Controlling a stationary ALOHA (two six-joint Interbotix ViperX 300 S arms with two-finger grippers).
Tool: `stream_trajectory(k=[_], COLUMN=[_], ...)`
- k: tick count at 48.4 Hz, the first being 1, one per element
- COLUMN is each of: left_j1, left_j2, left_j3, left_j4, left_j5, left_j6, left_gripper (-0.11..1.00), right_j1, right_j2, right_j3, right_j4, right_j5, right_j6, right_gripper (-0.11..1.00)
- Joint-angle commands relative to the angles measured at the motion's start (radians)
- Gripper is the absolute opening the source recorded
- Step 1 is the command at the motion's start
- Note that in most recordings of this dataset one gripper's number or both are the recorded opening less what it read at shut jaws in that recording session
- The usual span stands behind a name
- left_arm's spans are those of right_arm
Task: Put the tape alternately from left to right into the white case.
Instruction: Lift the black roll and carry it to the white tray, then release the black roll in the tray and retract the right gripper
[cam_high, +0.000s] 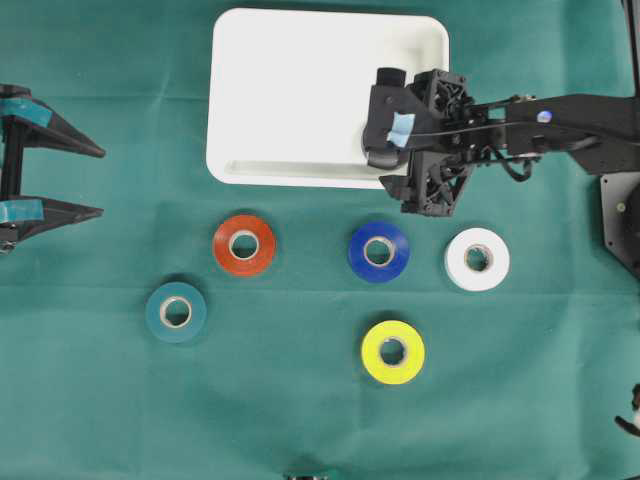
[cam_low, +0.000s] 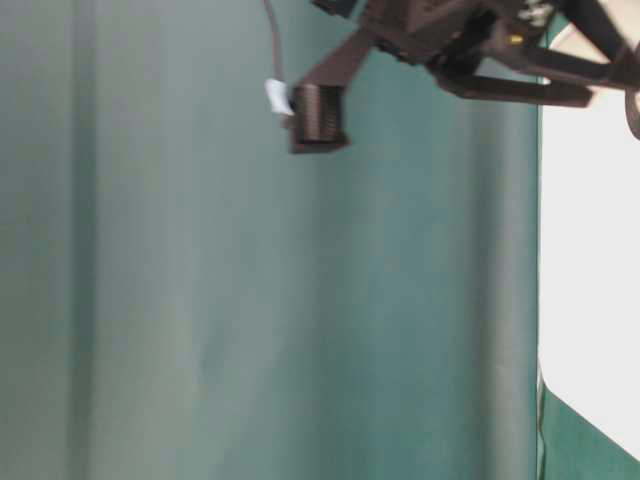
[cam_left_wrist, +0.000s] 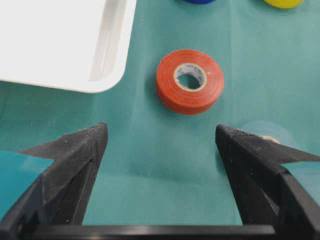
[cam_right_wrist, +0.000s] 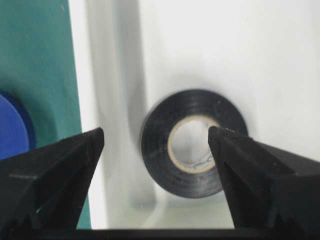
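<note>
I have the green cloth (cam_high: 100, 400) spread across the whole table, and at its top centre sits the white case (cam_high: 290, 90), with my right arm (cam_high: 560, 125) reaching in over its lower right corner. The right gripper (cam_right_wrist: 156, 150) stands with its jaws apart, holding nothing; the black roll (cam_right_wrist: 192, 142) lies flat on the case floor just beyond the fingertips, near the case wall. My left gripper (cam_left_wrist: 160, 145) waits at the left edge of the table, jaws wide and empty, and its camera looks straight at the red roll (cam_left_wrist: 190, 80), which lies on the cloth just outside the case. The other rolls lie on the cloth too: blue (cam_high: 378, 251), white (cam_high: 477, 259), yellow (cam_high: 392, 351) and teal (cam_high: 176, 311), all apart from one another. So I count one roll in and five to go. My worry now is pulling the right gripper out: if a fingertip sits low, it could catch the black roll and drag it against the rim or nudge the light case. Lifting before retreating should avoid that. The left gripper's reach for red passes close to the case corner, another possible bump.
</note>
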Motion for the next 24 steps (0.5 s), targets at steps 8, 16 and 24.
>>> stream_trajectory(k=[8, 16, 24], left_j1=[0.003, 0.002, 0.002], left_j2=[0.006, 0.006, 0.006], left_j3=[-0.015, -0.015, -0.015], left_j4=[0.000, 0.000, -0.002], left_j5=[-0.009, -0.009, -0.009], left_j6=[0.000, 0.000, 0.000], left_gripper=[0.91, 0.91, 0.91], right_j1=[0.003, 0.003, 0.002], right_j2=[-0.133, -0.179, -0.239], right_j3=[0.020, 0.074, 0.137], right_j4=[-0.002, -0.002, -0.002], right_j5=[-0.012, -0.032, -0.057], right_j6=[-0.002, -0.002, 0.000], right_gripper=[0.56, 0.55, 0.56])
